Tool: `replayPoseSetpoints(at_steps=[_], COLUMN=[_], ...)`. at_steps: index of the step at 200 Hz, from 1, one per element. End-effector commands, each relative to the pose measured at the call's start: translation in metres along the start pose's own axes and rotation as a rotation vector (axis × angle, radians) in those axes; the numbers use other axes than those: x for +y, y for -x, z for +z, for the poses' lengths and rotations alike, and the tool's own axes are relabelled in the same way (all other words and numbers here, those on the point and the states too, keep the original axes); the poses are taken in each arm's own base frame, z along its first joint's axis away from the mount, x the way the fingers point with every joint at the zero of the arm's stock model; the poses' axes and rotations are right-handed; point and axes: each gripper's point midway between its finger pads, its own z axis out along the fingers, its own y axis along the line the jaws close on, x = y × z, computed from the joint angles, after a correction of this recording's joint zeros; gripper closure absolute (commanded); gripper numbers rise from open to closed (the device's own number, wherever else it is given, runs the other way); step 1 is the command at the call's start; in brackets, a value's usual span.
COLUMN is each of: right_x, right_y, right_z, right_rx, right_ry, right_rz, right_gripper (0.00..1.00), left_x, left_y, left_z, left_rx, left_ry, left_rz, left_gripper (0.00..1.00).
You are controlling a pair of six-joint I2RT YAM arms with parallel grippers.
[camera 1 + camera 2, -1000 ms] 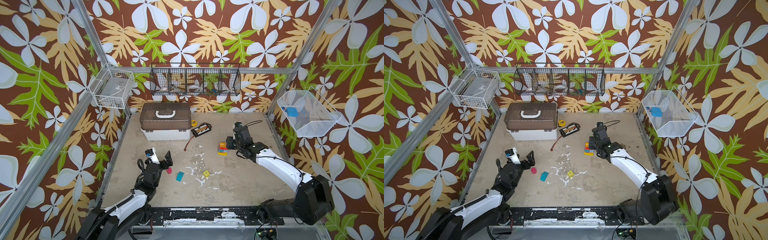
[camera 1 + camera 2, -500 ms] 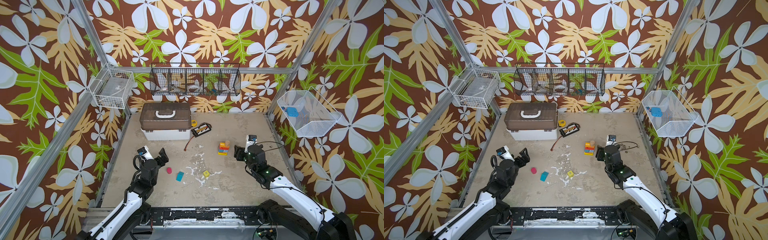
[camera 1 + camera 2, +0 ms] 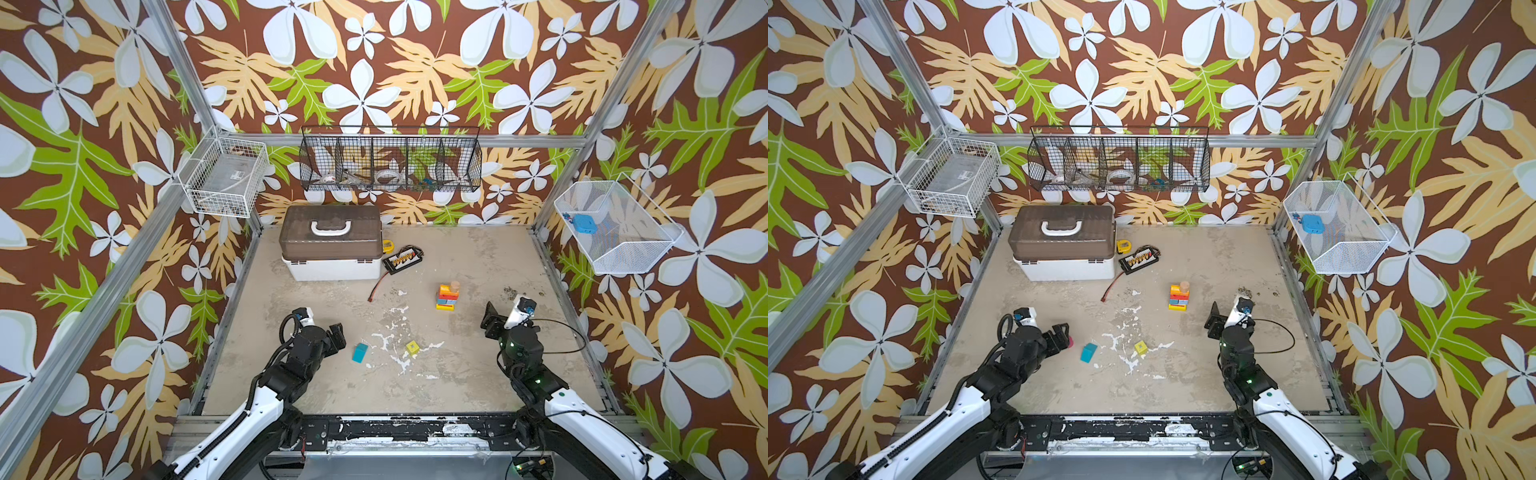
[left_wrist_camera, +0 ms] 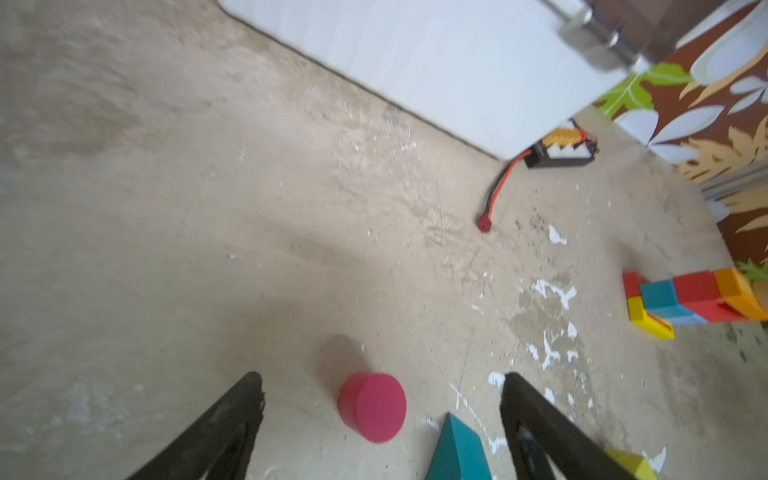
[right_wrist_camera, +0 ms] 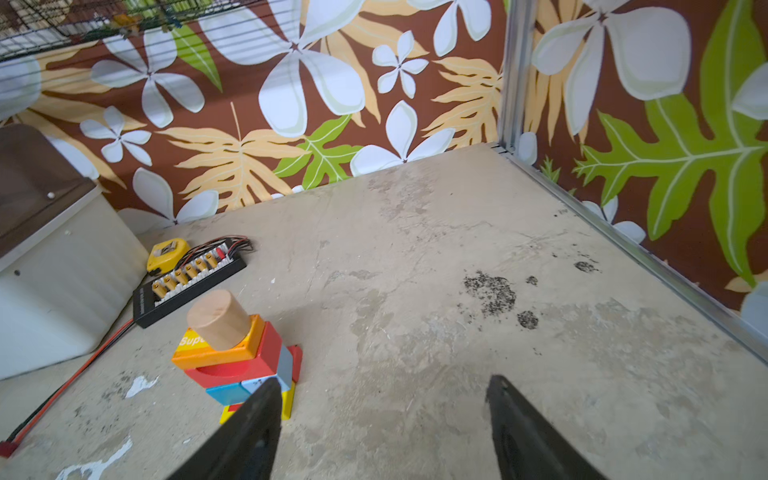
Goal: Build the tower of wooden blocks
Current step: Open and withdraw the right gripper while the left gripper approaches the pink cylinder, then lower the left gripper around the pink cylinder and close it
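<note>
Left wrist view: spread, empty left fingers (image 4: 232,424) should be centred on the pink cylinder (image 4: 372,407) before being closed; the tower (image 3: 447,297) is stood right of centre on the table (image 3: 457,382), right fingers (image 5: 257,424) spread empty nearby.

A brown-lidded white case (image 3: 331,249) sits beside a black connector board (image 3: 402,259).

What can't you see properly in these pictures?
- Pink cylinder: in a top view, only a sliver shows beside the left gripper.
- Teal block: left wrist view, cut off by the bottom edge.
- Tower: right wrist view, base partly behind a finger of the right gripper.
- Black wire basket: its contents too small behind mesh in both top views.
- Orange block: its lettering partly covered by the tan cylinder, right wrist view.
</note>
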Motion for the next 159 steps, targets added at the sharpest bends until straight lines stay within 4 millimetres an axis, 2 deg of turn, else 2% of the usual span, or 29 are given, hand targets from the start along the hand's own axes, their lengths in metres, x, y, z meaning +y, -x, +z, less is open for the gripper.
replayPoseSetpoints(at_steps=[1, 45, 112, 135, 159], right_x=[-0.011, -0.013, -0.007, -0.002, 0.000], right_y=[0.012, 0.012, 0.008, 0.004, 0.003], right_z=[-0.003, -0.003, 0.013, 0.021, 0.024], right_rx=[-0.084, -0.091, -0.041, -0.008, 0.008], right_ry=[-0.048, -0.059, -0.097, -0.102, -0.101], right_rz=[0.068, 0.083, 0.042, 0.021, 0.012], right_gripper=[0.20, 0.17, 0.18, 0.20, 0.21], left_x=[0.000, 0.001, 0.002, 0.002, 0.000], left_y=[-0.004, -0.010, -0.029, -0.028, -0.023], left_z=[0.000, 0.003, 0.025, 0.026, 0.025], left_rx=[-0.004, 0.003, 0.046, 0.033, 0.015], left_ry=[0.031, 0.050, 0.134, 0.139, 0.132], left_rz=[-0.004, -0.014, 0.055, 0.070, 0.076], left_gripper=[0.09, 0.13, 0.24, 0.28, 0.36])
